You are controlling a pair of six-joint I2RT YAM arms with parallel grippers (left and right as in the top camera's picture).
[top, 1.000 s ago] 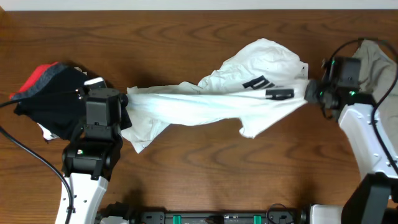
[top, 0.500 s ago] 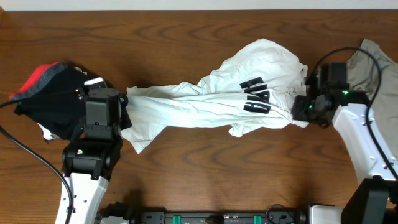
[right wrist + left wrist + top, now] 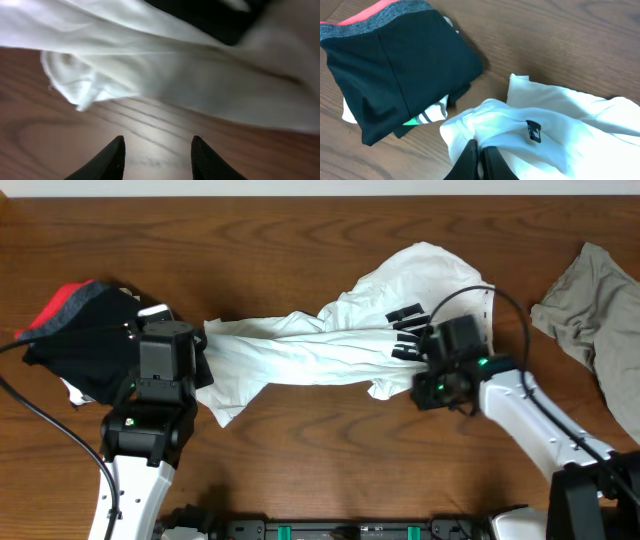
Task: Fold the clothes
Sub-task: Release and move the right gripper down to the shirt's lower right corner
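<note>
My right pincer (image 3: 157, 143), half-wide and empty, faces the white T-shirt (image 3: 300, 352) at 12 o'clock. It stretches 9-to-3, my left pincer (image 3: 479, 152) pinching its 9 end.

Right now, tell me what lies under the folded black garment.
White fabric and a green-striped edge peek out beneath the black garment; how many pieces lie there is hidden by it.

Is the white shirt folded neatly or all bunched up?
Bunched up. The shirt lies twisted into a wrinkled strip across the table, one end pinched in the left gripper.
</note>
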